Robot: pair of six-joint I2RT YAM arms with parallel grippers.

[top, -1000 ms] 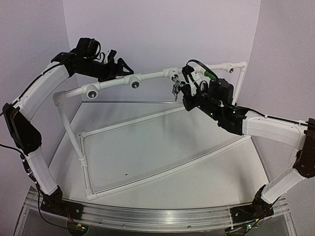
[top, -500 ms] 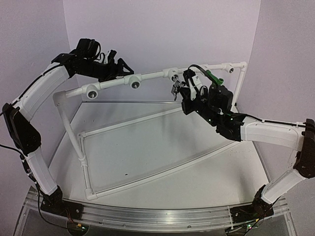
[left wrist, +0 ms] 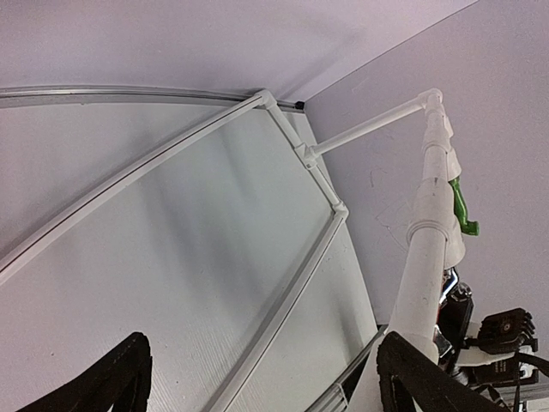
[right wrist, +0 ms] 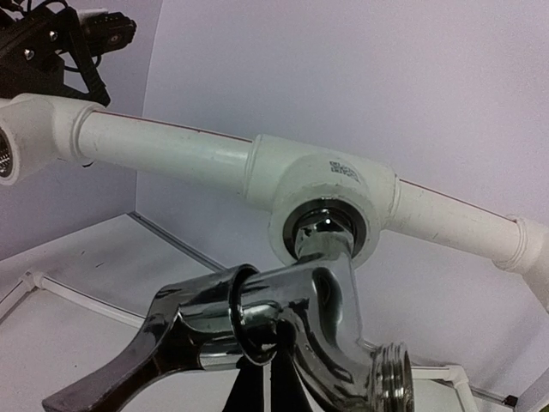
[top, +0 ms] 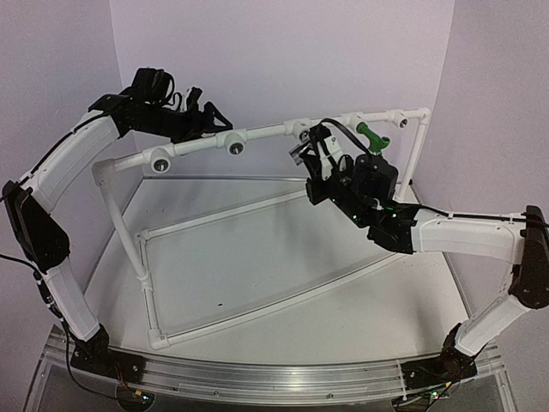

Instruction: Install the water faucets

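Note:
The silver chrome water faucet (top: 299, 151) (right wrist: 326, 318) has its stem in the socket of a white tee fitting (right wrist: 330, 184) on the top pipe (top: 257, 133). Its lever handle points left and down. My right gripper (top: 309, 158) (right wrist: 268, 382) is shut, its fingers together against the faucet's body from below. The green plastic water faucet (top: 371, 135) (left wrist: 461, 210) sits in a fitting farther right on the same pipe. My left gripper (top: 208, 120) (left wrist: 262, 365) is open at the pipe's left part. The pipe runs along its right finger (left wrist: 429, 382), and nothing is between the fingers.
Two white fittings with dark round holes (top: 160, 160) (top: 235, 148) sit on the left part of the pipe, and another (top: 401, 121) is near the right corner. The white pipe frame's base rails (top: 257, 305) lie on the table. Walls stand close behind.
My right gripper has swung left and down with the chrome faucet, its forearm dropping lower. This uncovers the green faucet in the top view. The left arm has not moved.

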